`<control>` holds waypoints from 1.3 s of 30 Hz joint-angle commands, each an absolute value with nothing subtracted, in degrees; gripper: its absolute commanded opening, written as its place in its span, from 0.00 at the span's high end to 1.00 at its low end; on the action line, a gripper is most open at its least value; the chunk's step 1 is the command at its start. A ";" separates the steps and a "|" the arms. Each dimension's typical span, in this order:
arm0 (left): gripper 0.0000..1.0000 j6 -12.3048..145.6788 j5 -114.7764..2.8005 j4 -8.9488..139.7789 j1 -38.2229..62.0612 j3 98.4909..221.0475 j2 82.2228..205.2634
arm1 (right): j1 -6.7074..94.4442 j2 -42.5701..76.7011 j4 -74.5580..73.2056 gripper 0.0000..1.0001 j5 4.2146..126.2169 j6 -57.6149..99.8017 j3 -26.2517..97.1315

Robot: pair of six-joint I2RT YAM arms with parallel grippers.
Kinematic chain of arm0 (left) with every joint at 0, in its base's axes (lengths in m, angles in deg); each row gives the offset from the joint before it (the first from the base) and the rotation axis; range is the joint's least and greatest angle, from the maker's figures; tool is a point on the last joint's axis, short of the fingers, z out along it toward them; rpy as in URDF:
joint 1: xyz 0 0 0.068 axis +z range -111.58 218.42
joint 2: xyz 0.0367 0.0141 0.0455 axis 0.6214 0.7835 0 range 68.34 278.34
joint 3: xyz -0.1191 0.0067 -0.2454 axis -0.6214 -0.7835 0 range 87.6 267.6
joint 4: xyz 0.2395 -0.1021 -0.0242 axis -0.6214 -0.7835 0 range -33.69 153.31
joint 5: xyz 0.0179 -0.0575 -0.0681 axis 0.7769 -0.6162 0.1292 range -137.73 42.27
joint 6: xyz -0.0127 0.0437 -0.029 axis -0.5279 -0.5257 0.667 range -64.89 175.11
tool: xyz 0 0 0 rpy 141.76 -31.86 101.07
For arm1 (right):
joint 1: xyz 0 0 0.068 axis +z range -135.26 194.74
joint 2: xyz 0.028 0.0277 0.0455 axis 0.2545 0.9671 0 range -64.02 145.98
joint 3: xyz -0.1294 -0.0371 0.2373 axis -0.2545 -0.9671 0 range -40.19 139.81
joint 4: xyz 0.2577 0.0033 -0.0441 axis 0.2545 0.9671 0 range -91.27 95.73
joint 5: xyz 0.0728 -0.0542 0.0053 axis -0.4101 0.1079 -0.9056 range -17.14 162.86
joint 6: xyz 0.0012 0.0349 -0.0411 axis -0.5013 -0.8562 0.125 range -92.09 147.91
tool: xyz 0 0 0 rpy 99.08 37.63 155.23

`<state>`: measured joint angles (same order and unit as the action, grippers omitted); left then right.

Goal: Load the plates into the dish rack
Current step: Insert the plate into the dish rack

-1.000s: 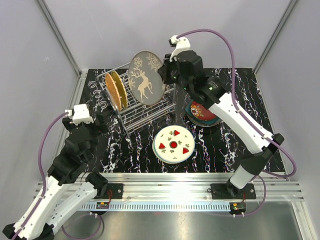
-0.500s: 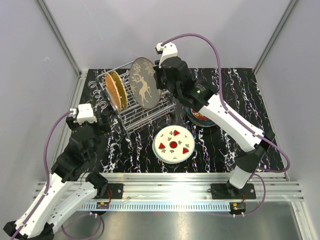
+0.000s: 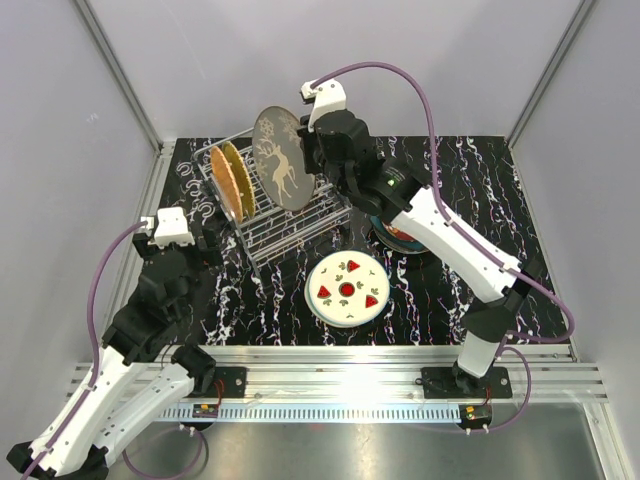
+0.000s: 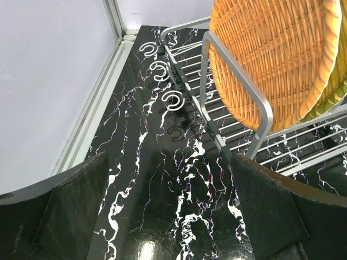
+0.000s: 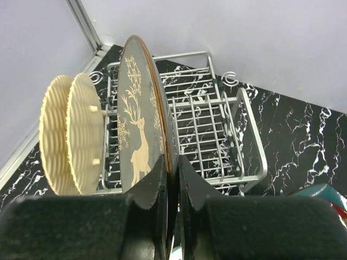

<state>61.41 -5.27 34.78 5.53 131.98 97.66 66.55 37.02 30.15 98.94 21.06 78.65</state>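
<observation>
The silver wire dish rack [image 3: 300, 225] stands at the back left, with two woven plates [image 3: 232, 180] upright in its left end. My right gripper [image 3: 312, 160] is shut on the rim of the grey reindeer plate [image 3: 278, 158] and holds it upright above the rack's middle. In the right wrist view the fingers [image 5: 154, 181] pinch that plate [image 5: 135, 135] edge-on over the rack [image 5: 217, 130], next to the woven plates [image 5: 81, 135]. My left gripper [image 3: 205, 240] is open and empty over the table, left of the rack [image 4: 260, 114] and a woven plate [image 4: 265, 59].
A white plate with red motifs [image 3: 347, 288] lies flat in front of the rack. A stack with a red patterned plate on a teal one [image 3: 392, 235] lies to the right, partly under my right arm. White hooks [image 4: 173, 100] sit beside the rack's left rail.
My right arm has carried the reindeer plate leftward over the rack and turned it more edge-on. The left arm has barely moved, gripper still open.
</observation>
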 commanded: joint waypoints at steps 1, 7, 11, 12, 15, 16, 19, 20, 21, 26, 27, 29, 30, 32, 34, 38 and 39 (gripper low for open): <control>0.02 61.70 -5.98 38.00 5.64 131.81 97.69 | 67.83 36.00 21.58 1.00 100.81 21.49 84.61; 0.02 61.61 -6.07 38.00 5.72 131.81 97.52 | 68.97 37.41 21.76 1.00 101.33 21.32 84.70; 0.02 61.61 -6.07 38.00 5.72 131.63 97.17 | 69.67 38.20 21.41 1.00 102.12 21.14 83.38; 0.02 61.61 -6.24 38.00 5.64 131.72 97.17 | 69.85 38.38 21.32 1.00 102.30 21.23 83.21; 0.01 61.61 -6.24 38.00 5.72 131.63 97.17 | 70.81 39.08 21.05 1.00 103.88 22.02 82.94; 0.01 61.61 -6.33 37.91 5.64 131.63 97.08 | 71.42 39.17 20.88 1.00 105.01 22.72 82.85; 0.01 61.61 -6.42 38.00 5.72 131.63 96.73 | 72.13 39.78 20.44 1.00 106.08 23.25 82.76; 0.01 61.61 -6.42 38.00 5.72 131.55 96.55 | 72.48 39.87 20.18 1.00 106.34 23.34 82.68; 0.01 61.61 -6.51 38.09 5.64 131.63 96.46 | 72.75 40.05 19.91 1.00 106.78 23.51 82.42; 0.01 61.61 -7.03 38.00 5.64 131.55 96.37 | 74.24 41.10 18.16 1.00 110.47 25.88 82.76; 0.01 61.79 -7.12 37.91 5.72 131.46 96.37 | 74.85 41.71 17.98 1.00 111.08 26.23 83.20; 0.01 61.79 -7.03 38.00 5.72 131.55 96.29 | 75.38 42.42 17.36 1.00 112.58 27.55 83.82; 0.01 61.79 -7.21 37.91 5.72 131.55 96.20 | 76.00 43.20 17.10 1.00 113.19 27.64 84.43; 0.01 61.79 -7.38 38.00 5.72 131.54 96.11 | 76.53 44.09 16.40 1.00 114.69 30.71 84.96; 0.01 61.87 -7.56 37.91 5.72 131.54 96.02 | 77.23 45.32 15.96 1.00 116.18 32.21 86.10; 0.01 61.87 -8.00 38.00 5.72 131.37 95.93 | 77.58 47.60 15.52 1.00 117.33 33.71 88.38; 0.01 61.87 -8.17 37.91 5.64 131.37 96.02 | 77.58 47.87 15.34 1.00 117.42 33.97 88.74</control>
<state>61.46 -7.06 34.82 5.53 131.81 96.52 77.33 47.53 24.03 115.14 31.35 84.23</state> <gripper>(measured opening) 0.984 0.139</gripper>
